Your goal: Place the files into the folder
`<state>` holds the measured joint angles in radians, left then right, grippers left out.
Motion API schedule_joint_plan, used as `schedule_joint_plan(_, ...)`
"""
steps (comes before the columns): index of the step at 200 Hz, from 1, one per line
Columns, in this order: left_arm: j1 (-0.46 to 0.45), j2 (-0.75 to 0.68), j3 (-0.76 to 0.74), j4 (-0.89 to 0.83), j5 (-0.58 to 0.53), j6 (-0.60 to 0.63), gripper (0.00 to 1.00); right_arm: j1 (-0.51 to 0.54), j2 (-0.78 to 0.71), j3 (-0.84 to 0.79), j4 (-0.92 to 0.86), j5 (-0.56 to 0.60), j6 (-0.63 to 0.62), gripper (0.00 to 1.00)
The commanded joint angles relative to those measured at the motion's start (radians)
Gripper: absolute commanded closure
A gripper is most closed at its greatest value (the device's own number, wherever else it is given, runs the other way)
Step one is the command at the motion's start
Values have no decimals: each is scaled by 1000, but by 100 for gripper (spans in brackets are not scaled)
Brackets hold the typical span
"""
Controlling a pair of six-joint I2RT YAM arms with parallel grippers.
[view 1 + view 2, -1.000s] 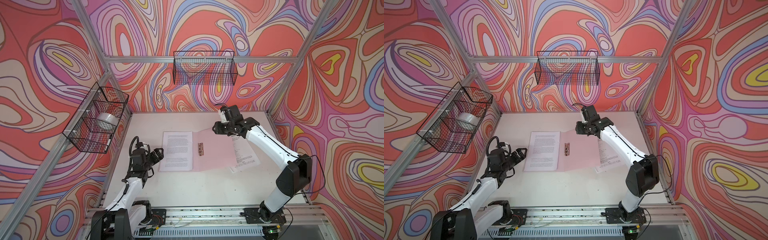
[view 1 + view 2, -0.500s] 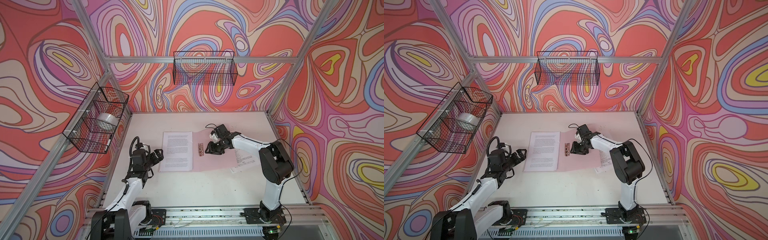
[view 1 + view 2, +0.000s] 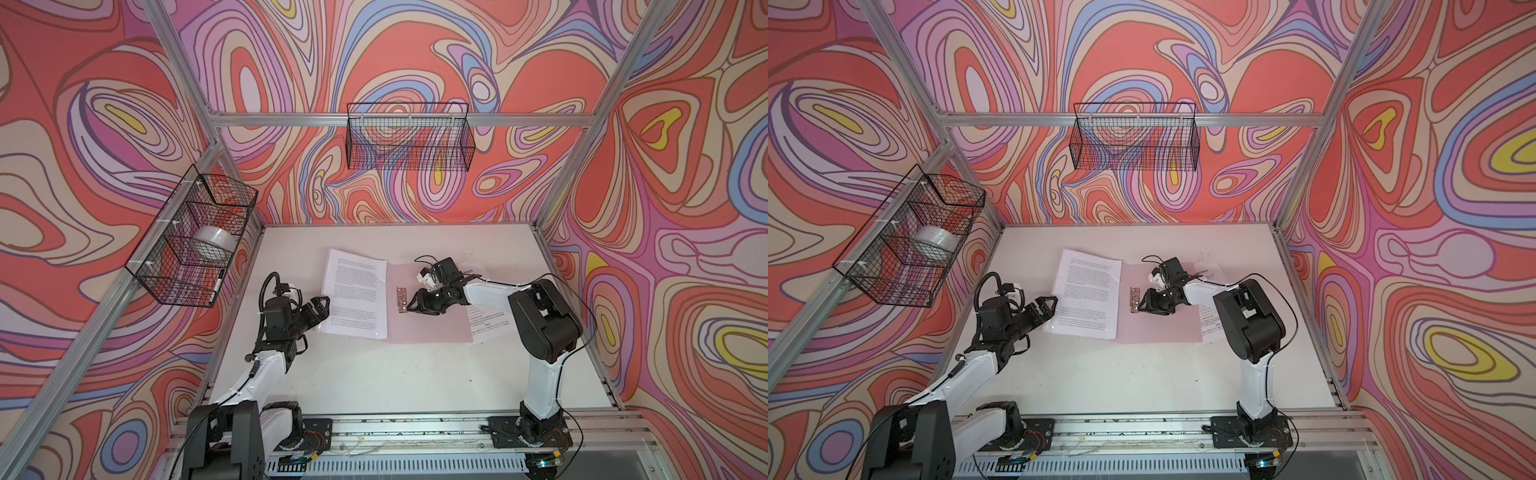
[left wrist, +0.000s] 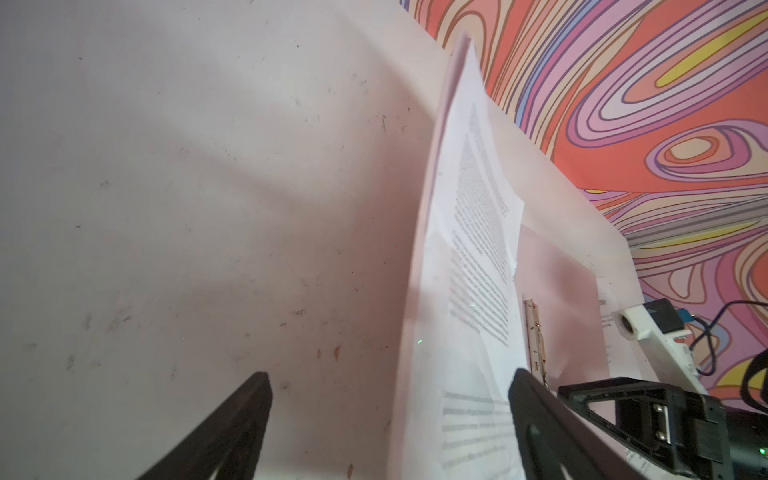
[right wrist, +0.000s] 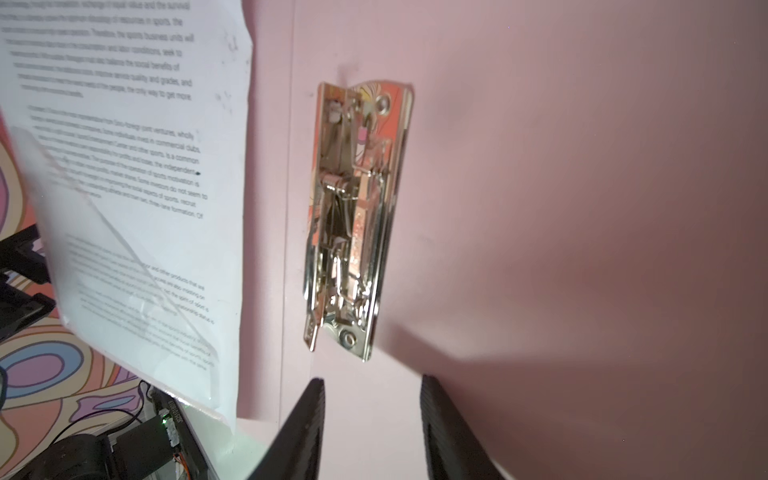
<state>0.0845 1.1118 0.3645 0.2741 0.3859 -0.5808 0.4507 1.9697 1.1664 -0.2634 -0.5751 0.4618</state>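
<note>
The pale pink folder (image 3: 432, 328) (image 3: 1163, 328) lies open on the white table, its left half raised and bowed. White printed files (image 3: 355, 291) (image 3: 1088, 291) cover its left half. A metal clip (image 3: 401, 298) (image 5: 357, 216) sits by the spine. My right gripper (image 3: 411, 305) (image 5: 372, 382) rests low over the bare pink half just right of the clip, jaws partly open with nothing between them. My left gripper (image 3: 322, 305) (image 4: 388, 376) stands wide open at the left edge of the files (image 4: 478, 249), straddling that edge without closing on it.
Another printed sheet (image 3: 488, 324) pokes out from under the folder's right edge. A black wire basket (image 3: 409, 141) hangs on the back wall. A second basket (image 3: 195, 237) on the left frame holds a white tape roll (image 3: 214, 241).
My right arm swung from the folder's back edge down and left to the clip, and its jaws narrowed a little. The left gripper stayed almost where it was.
</note>
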Motion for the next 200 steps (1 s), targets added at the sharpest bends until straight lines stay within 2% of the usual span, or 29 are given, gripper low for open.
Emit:
schedule_joint_plan(1, 4, 25, -19, 116, 121, -28, 18, -1, 73, -40, -20, 17, -8, 60)
schedule_joint_plan(29, 4, 39, -28, 161, 197, -62, 26, -2, 83, -33, -16, 14, -2, 60)
schedule_joint_plan(70, 4, 9, -47, 153, 191, -66, 39, -2, 74, -37, 0, 10, 21, 61)
schedule_joint_plan(83, 4, -7, -45, 130, 173, -58, 50, -2, 68, -40, 0, 11, 24, 61)
schedule_joint_plan(101, 4, -35, -44, 103, 146, -46, 70, -2, 54, -48, 8, 11, 36, 61)
schedule_joint_plan(132, 4, -59, -41, 82, 130, -48, 85, -2, 33, -50, 24, -7, 50, 61)
schedule_joint_plan(160, 4, -77, -45, 62, 118, -40, 88, -2, 32, -21, 0, -3, 45, 62)
schedule_joint_plan(182, 4, -83, -48, 54, 117, -36, 100, -3, 38, -1, -20, 6, 38, 62)
schedule_joint_plan(200, 4, -84, -47, 53, 116, -36, 100, -2, 36, 11, -31, 18, 43, 62)
